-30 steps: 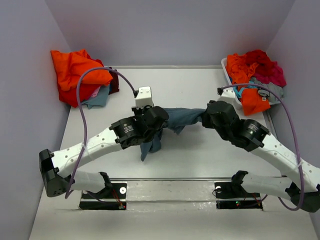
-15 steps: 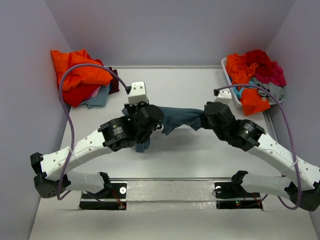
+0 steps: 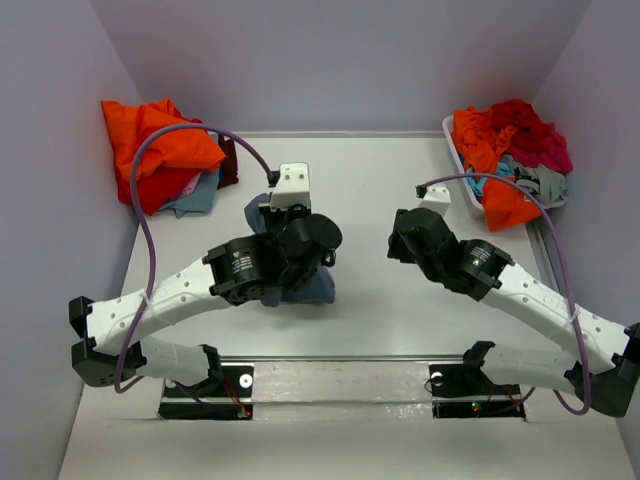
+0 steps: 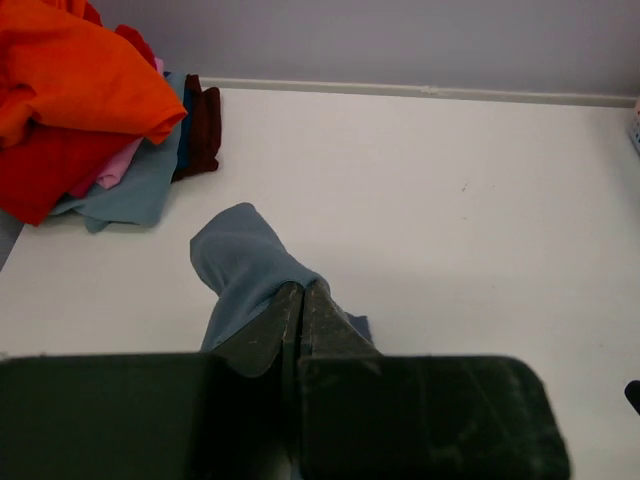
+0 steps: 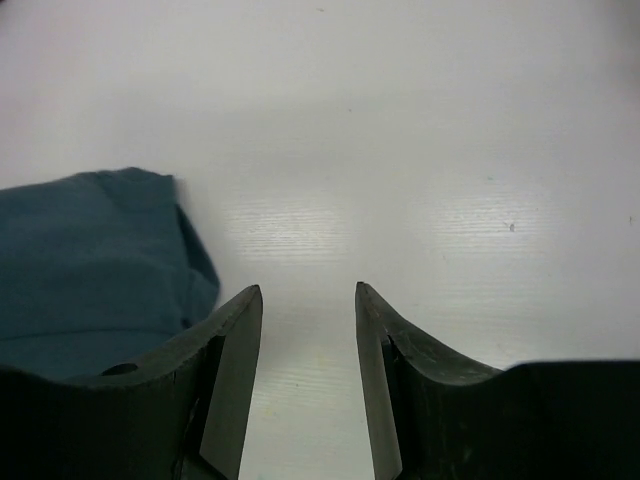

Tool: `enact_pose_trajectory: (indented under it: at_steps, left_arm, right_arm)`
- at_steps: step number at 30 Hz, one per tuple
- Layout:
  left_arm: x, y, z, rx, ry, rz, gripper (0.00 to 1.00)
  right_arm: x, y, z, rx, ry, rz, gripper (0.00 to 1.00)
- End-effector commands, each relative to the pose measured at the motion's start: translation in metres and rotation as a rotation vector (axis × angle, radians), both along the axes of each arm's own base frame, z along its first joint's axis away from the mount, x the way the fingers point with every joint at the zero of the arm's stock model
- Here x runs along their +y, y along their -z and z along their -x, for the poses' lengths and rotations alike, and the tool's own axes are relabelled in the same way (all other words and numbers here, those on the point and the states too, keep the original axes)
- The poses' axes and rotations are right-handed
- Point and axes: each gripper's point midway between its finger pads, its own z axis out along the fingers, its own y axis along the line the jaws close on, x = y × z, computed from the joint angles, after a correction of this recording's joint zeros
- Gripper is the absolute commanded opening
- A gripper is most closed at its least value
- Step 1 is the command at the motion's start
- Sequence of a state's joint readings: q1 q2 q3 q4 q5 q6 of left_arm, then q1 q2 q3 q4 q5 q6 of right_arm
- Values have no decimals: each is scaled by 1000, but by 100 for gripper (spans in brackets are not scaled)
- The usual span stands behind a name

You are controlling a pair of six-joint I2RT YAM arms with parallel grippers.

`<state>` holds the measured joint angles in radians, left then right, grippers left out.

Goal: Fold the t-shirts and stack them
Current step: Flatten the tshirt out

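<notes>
The slate-blue t-shirt point(image 3: 314, 288) lies bunched on the table under my left arm, and one end point(image 4: 240, 258) rises to my left gripper point(image 4: 302, 292). That gripper is shut on the cloth, its jaws pressed together with fabric draped over the tips. My right gripper point(image 5: 308, 290) is open over bare table with nothing between its fingers. The shirt's edge point(image 5: 90, 262) lies just left of it, apart from the jaws. Folded t-shirts in orange, red and teal point(image 3: 160, 155) are stacked at the back left. Loose t-shirts point(image 3: 510, 140) are heaped at the back right.
The loose shirts sit in a white basket point(image 3: 451, 148) against the right wall, some hanging over its rim. Purple cables loop above both arms. Walls close in the table at the left, back and right.
My right gripper opened and let go of the slate-blue shirt, which no longer stretches between the arms. The shirt dropped onto the table by the left arm, which shifted slightly.
</notes>
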<state>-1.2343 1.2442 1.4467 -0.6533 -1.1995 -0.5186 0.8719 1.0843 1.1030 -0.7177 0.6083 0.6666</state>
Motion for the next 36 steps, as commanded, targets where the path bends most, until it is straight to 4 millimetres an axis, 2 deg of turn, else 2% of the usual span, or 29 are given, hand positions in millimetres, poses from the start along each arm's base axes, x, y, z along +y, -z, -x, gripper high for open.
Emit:
enact_pose_trajectory:
  at_steps: [1,3,4,5,9,10,13,15,18,19,25,28,36]
  left_arm:
    - [8,-36,1,-90,-77,33,6]
    - [6,-39,1,-91,-76,25,6]
    - [3,-38,0,-90,-76,14,6]
    - [2,-40,-1,-90,-75,9,6]
    - [-9,-40,-4,-90,-65,-18,6]
    - [-15,-39,-6,-89,-58,-15,6]
    - [-25,-38,-9,-85,-49,-36,6]
    - [-28,-38,-11,-86,-55,-47,6]
    - [-31,-41,-12,-88,-59,-48,6]
    - [-31,-41,-12,-88,-59,-48,6]
    - [-30,-36,-12,-85,-66,-64,6]
    - [-30,-34,-11,-80,-63,-56,6]
    - [-34,-29,-12,-73,-61,-69,6]
  right_arm:
    - [13,-7,-3,-31,-14,-74,48]
    - [21,-8,-3,-29,-45,-102,49]
    - [34,2,2,5,-108,-112,49]
    - [52,1,4,19,-177,-163,50]
    - [89,33,8,102,-266,-176,51]
    - [94,52,4,143,-255,-137,51]
    - [115,61,13,175,-280,-110,51]
    - [137,66,20,170,-332,-126,50]
    - [149,73,27,193,-348,-119,50]
    - [152,81,31,209,-347,-98,50]
    - [156,91,41,231,-342,-95,48]
    - [159,92,41,234,-344,-110,42]
    - [183,78,67,228,-408,-90,46]
